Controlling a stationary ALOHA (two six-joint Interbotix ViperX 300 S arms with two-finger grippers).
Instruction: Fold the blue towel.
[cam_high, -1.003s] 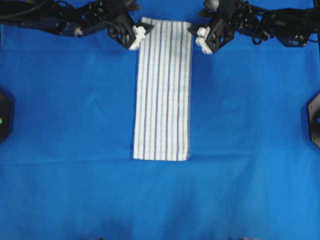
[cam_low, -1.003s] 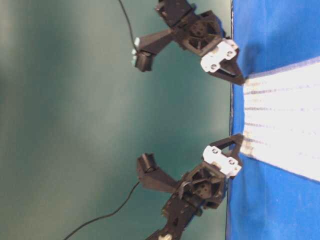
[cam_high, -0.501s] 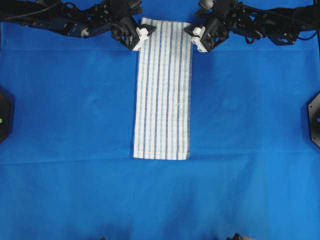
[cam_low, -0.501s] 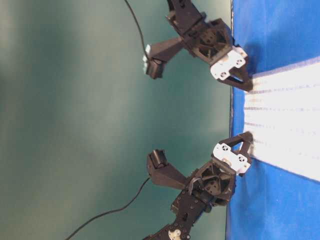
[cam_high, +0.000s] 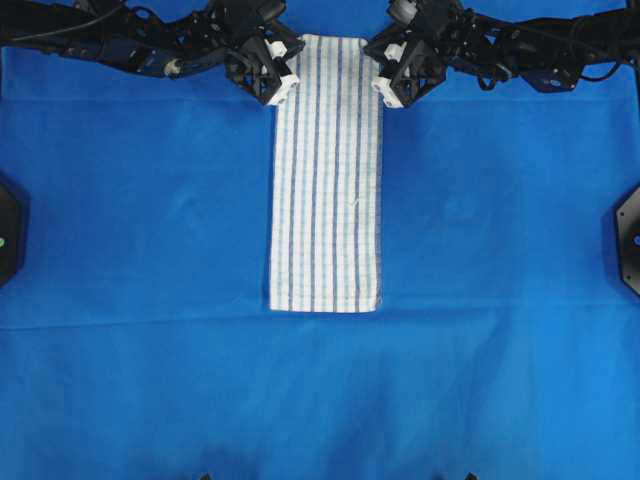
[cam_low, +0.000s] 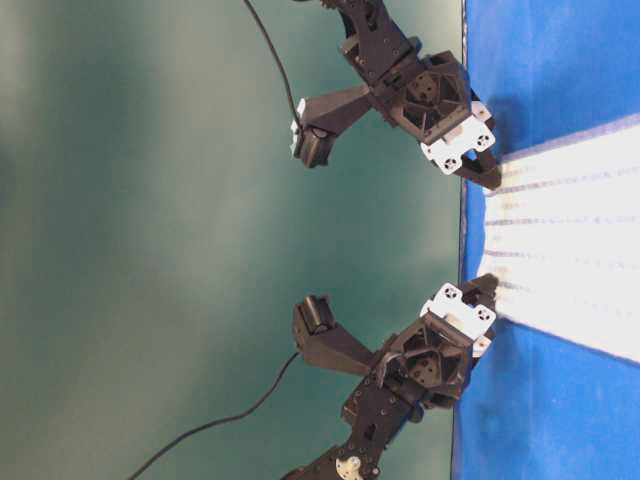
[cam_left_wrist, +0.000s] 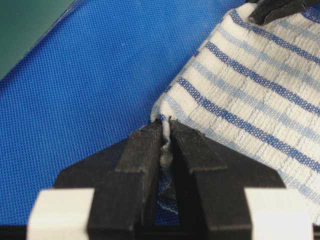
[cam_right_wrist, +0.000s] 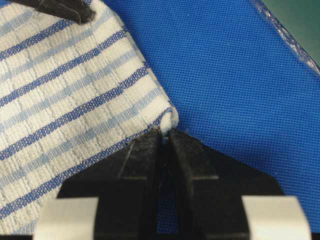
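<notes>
While the towel (cam_high: 326, 175) lies flat, left gripper (cam_left_wrist: 165, 145) and right gripper (cam_right_wrist: 164, 139) pinch its far corners — right grip seemingly thin

The blue towel (cam_high: 326, 175), white with blue stripes, lies as a long flat strip.

You're looking at a robot lab bench: 2 black arms (cam_high: 130, 45) reach over a table draped in a plain blue sheet (cam_high: 150, 250), a bare green backdrop (cam_low: 150, 200) behind, loose cables (cam_low: 215, 430) hanging.
</notes>
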